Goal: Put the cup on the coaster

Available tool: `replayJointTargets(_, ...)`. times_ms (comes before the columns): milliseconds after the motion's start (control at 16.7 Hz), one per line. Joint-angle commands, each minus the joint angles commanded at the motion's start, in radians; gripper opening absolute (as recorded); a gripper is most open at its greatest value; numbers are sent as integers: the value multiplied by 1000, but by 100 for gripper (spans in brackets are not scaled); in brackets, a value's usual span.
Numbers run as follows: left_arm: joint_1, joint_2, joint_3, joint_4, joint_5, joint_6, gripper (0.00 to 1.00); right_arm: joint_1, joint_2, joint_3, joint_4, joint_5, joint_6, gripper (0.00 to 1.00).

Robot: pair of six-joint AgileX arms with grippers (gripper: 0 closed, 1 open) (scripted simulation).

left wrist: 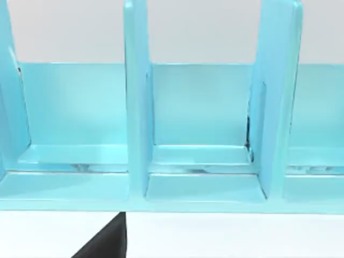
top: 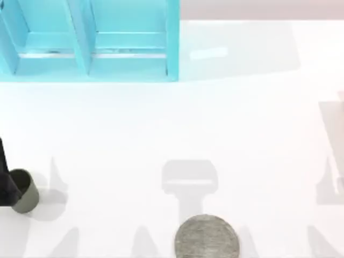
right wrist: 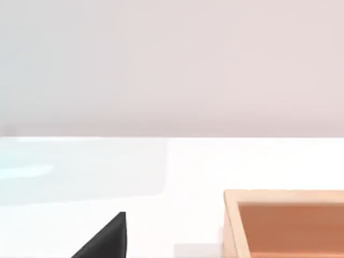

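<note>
Cup (top: 23, 191) olive-grey, upright, dark inside; coaster (top: 207, 236) speckled grey.

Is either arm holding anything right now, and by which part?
Cannot be told: a dark left arm part touches the cup at its side, table's left edge.

Between the cup (top: 24, 191) at the left edge and the coaster (top: 207, 236) at the near edge, the counter (top: 177, 123) lies bare. The blue rack (top: 88, 40) blocks the far left corner. A wooden tray (right wrist: 285, 223) sits off to the right.
</note>
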Motion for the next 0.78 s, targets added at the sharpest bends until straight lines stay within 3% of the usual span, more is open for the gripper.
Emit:
replayJointTargets(360,-7,96,88,-88,0,104,100,0,0,0,0,0,0,100)
replayJointTargets(780,-33,587,455,-495,-5,630,100,0,0,0,0,0,0,100)
